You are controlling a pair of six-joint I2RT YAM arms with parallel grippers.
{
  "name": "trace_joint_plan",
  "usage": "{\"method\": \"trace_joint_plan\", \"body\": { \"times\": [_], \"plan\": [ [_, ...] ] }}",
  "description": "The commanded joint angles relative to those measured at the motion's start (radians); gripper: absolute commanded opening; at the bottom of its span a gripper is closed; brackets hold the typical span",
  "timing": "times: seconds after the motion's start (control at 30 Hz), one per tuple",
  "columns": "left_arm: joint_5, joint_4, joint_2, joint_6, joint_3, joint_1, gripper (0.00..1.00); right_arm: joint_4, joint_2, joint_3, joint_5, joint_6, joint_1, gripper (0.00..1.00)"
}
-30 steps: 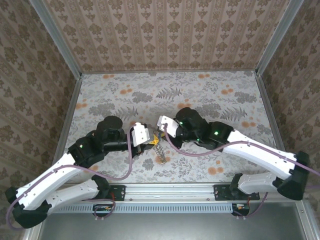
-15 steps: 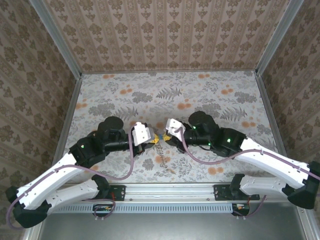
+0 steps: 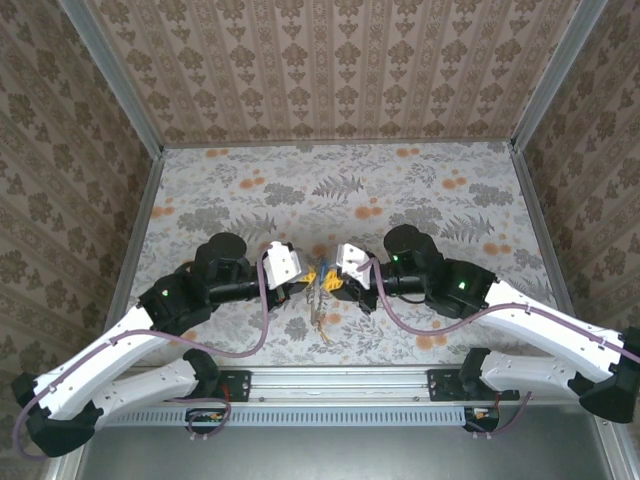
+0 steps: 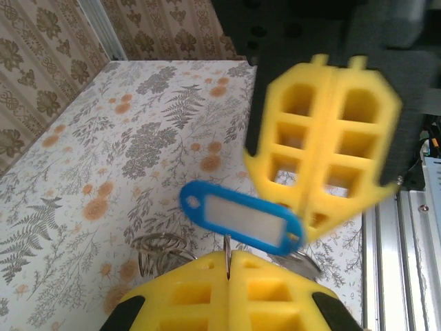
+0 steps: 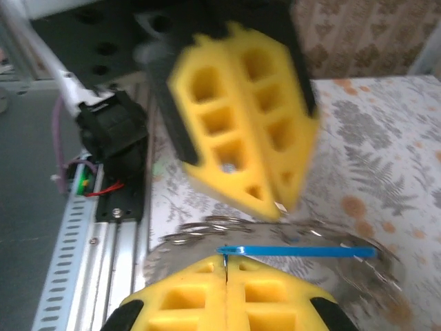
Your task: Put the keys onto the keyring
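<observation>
Left end effector [image 3: 309, 275] and right end effector [image 3: 333, 281] meet tip to tip over the table [image 3: 420, 190], front middle. Key tag [image 4: 241, 219] sits between them, one end at the right end effector's tips. Split rings [image 4: 157, 249] are below the tag, and one thin ring enters the left end effector's finger seam. Chain [image 3: 318, 318] runs from the tips toward the near edge.
</observation>
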Motion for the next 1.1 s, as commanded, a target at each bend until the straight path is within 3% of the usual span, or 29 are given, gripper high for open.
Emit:
{"method": "trace_joint_plan", "body": {
  "times": [0.0, 0.13, 0.2, 0.3, 0.37, 0.4, 0.47, 0.5, 0.57, 0.7, 0.9, 1.07],
  "plan": [
    [-0.036, 0.029, -0.041, -0.026, -0.008, 0.014, 0.00, -0.149, 0.082, 0.069, 0.174, 0.061, -0.080, 0.00],
    [-0.060, 0.016, -0.057, -0.026, -0.008, 0.017, 0.00, -0.315, 0.195, 0.152, 0.294, 0.078, -0.109, 0.00],
    [-0.057, 0.017, -0.058, -0.026, -0.008, 0.019, 0.00, -0.298, 0.187, 0.143, 0.259, 0.082, -0.109, 0.00],
    [-0.058, 0.024, -0.061, -0.022, -0.015, 0.020, 0.00, -0.322, 0.224, 0.153, 0.303, 0.088, -0.150, 0.00],
    [-0.058, 0.027, -0.067, -0.022, -0.019, 0.024, 0.00, -0.369, 0.228, 0.205, 0.216, 0.059, -0.116, 0.00],
    [-0.057, 0.028, -0.068, -0.022, -0.018, 0.027, 0.00, -0.319, 0.195, 0.179, 0.252, 0.058, -0.085, 0.00],
    [-0.052, 0.031, -0.073, -0.021, -0.021, 0.032, 0.00, -0.305, 0.208, 0.152, 0.331, 0.067, -0.123, 0.00],
    [-0.051, 0.036, -0.077, -0.022, -0.024, 0.035, 0.00, -0.368, 0.261, 0.186, 0.282, 0.088, -0.187, 0.00],
    [-0.052, 0.042, -0.083, -0.022, -0.028, 0.041, 0.00, -0.425, 0.316, 0.228, 0.181, 0.097, -0.187, 0.00],
    [-0.054, 0.036, -0.091, -0.027, -0.031, 0.042, 0.00, -0.463, 0.384, 0.230, 0.293, 0.113, -0.183, 0.00],
    [-0.061, 0.031, -0.105, -0.027, -0.035, 0.042, 0.00, -0.395, 0.342, 0.179, 0.190, 0.146, -0.196, 0.00],
    [-0.073, 0.024, -0.118, -0.035, -0.037, 0.042, 0.00, -0.468, 0.437, 0.174, 0.143, 0.186, -0.225, 0.00]
  ]
}}
